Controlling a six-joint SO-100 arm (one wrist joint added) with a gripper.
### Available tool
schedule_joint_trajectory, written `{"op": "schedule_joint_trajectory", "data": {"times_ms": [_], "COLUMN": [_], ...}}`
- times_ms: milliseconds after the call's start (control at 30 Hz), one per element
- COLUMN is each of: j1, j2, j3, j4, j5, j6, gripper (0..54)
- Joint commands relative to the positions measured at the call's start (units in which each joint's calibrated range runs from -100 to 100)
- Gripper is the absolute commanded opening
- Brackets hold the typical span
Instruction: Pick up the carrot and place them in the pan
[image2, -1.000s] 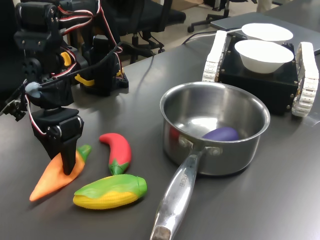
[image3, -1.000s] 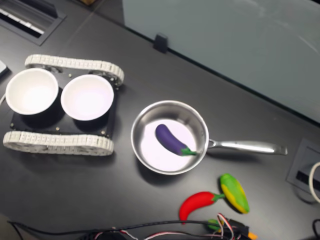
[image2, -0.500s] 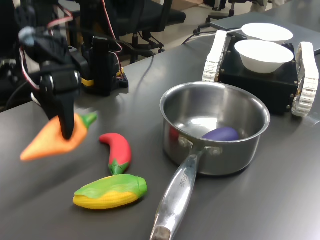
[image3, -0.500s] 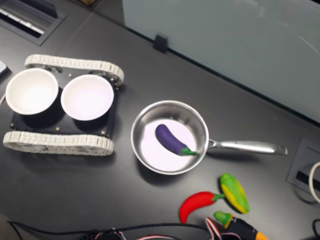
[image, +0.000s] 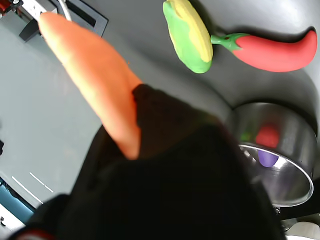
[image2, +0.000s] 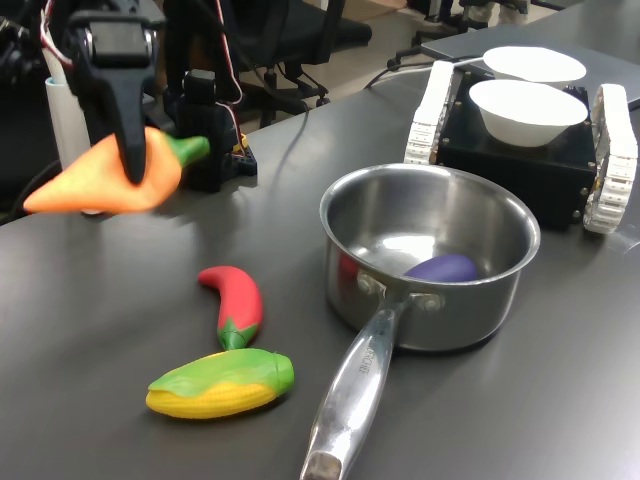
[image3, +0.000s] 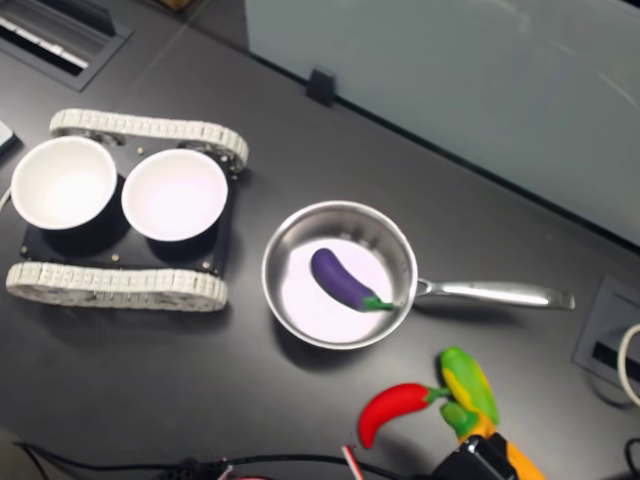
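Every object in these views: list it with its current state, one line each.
carrot: gripped, lifted clear of the table, roughly level.
gripper: shut on the carrot.
pan: upright on the table, handle towards the first exterior view's bottom.
eggplant: lying inside the pan.
chili pepper: lying on the table.
corn: lying on the table beside the chili pepper.
two white bowls: upright, empty, seated on the tracked vehicle.

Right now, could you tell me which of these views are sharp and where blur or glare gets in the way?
In the wrist view the carrot and the dark claw body fill the foreground out of focus, while the corn and chili read fairly clearly. The first exterior view is sharp, with bright reflections inside the pan. The second exterior view is crisp, its pan floor glaring white around the eggplant.
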Motion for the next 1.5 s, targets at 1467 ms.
{"op": "schedule_joint_trajectory", "data": {"times_ms": [1467], "j1": [-49.30], "j2": [-48.98], "j3": [48.55], "j4": [-39.52], "j5": [-17.44], "j6": [13.21], "gripper": [0.3]}}
